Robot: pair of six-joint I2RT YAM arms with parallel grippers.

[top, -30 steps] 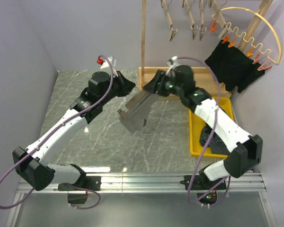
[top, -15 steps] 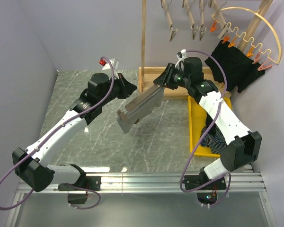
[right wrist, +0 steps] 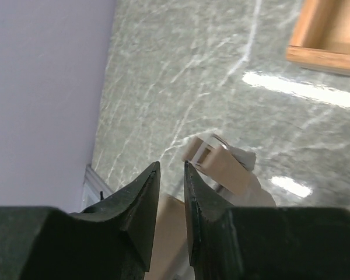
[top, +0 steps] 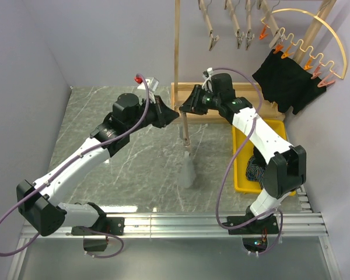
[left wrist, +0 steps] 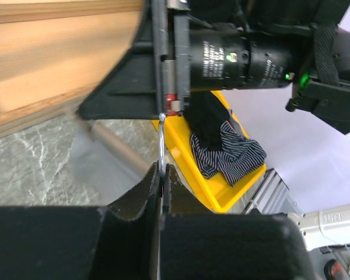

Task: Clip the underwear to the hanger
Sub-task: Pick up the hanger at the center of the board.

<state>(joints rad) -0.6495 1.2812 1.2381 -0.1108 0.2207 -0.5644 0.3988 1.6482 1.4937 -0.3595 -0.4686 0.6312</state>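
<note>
My left gripper is shut on the thin metal hook of the hanger; in the left wrist view the wire runs straight out from between the closed jaws. The hanger hangs edge-on below it, with the grey underwear drooping toward the table. My right gripper sits just right of the hook, above the hanger. Its jaws stand a narrow gap apart with nothing between them. Beyond its tips is a wooden clip of the hanger with pale cloth under it.
A yellow bin holding striped clothes stands at the right. The wooden rack post and its base are close behind both grippers. A black garment hangs from an arched hanger with orange clips; wooden clip hangers hang above.
The hanger and underwear were stretched slantwise between both grippers; now they hang straight down from the left gripper. The right gripper's jaws have narrowed and it has shifted left, above the hanger.
</note>
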